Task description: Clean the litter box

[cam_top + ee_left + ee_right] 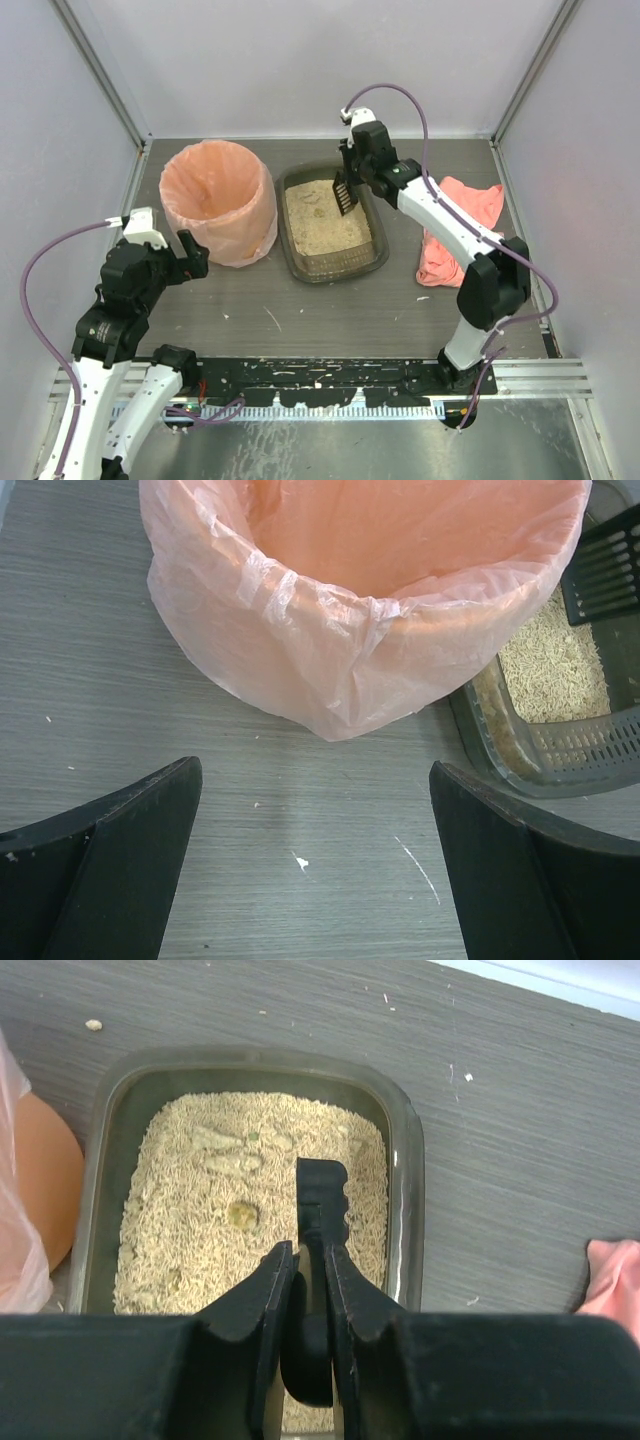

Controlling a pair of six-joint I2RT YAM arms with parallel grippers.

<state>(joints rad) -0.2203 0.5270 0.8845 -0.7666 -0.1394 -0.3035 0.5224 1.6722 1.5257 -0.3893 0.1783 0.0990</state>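
Left to right: the left gripper point(315, 780) hovers with its jaws spread wide and empty above the near-left part of the tabletop point(300, 310). Beyond it, toward the far-left corner, stands the round bin point(218, 200) lined with a peach-pink bag. The litter box point(335, 272) lies just to the bin's right, near the middle of the far edge, with beige litter covering its floor. The right gripper point(308, 1255) has its jaws clamped narrowly on the handle of a black slotted scoop point(345, 195), held over the far-right part of the tray; whether the blade touches the litter cannot be told. A yellowish clump point(240, 1214) lies left of the scoop. The step appears to be scooping. It would be done well by sliding the blade shallowly under the clump, lifting it level so that loose grains sift back, and clearing the bag's rim on the way to the bin. A pink cloth point(455, 225) lies crumpled near the right edge. The surface is grey wood-grain flecked with white specks. Pale panels enclose it on three sides, with metal posts at the far corners.
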